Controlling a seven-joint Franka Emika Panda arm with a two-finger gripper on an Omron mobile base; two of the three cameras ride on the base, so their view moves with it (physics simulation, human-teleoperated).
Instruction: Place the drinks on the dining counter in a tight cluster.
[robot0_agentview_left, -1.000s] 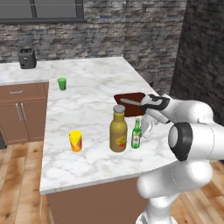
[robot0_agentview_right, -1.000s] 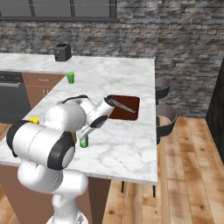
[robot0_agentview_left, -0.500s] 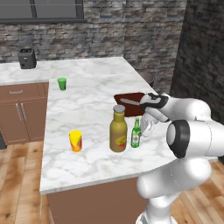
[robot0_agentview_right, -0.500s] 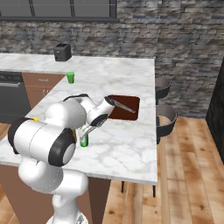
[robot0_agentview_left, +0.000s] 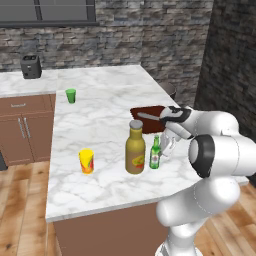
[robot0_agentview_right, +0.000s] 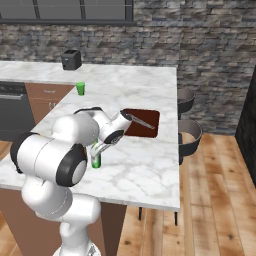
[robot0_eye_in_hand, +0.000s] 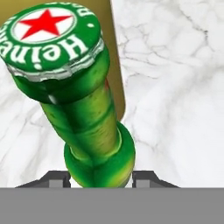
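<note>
Inspection of the desk (robot0_agentview_left: 100, 120), the marble-topped island: the slim green bottle (robot0_agentview_left: 155, 153) stands upright near the front right of the top, just beside the big mustard-amber bottle (robot0_agentview_left: 135, 148), which is on its left. Whether the two touch cannot be told from the base views; in the hand view the amber body (robot0_eye_in_hand: 114, 52) sits directly behind the green neck with no gap showing.

The tool (robot0_eye_in_hand: 101, 178) is partly open, its two dark tips set either side of the green bottle's (robot0_eye_in_hand: 87, 113) lower body. The bottle fills the space between them, so the jaws appear to be closed on it, though actual contact at the pads is hidden by the bottle's shoulder. In the right base view the wrist (robot0_agentview_right: 112, 135) reaches down over the green bottle (robot0_agentview_right: 95, 159), which stands on the marble.

Judgement: the green bottle has stayed in its place beside the amber one, and the grip is kept low on the body to keep it upright. Releasing without nudging it sideways is the concern, since a tall narrow bottle tips easily.

Other items: a yellow cup (robot0_agentview_left: 86, 161) stands to the left of the pair, apart; a green cup (robot0_agentview_left: 71, 95) is far left; a dark brown board (robot0_agentview_left: 147, 118) with a knife lies beyond the bottles. The small pale shape (robot0_agentview_left: 166, 146) behind the green bottle, under the arm, is part of the gripper.
</note>
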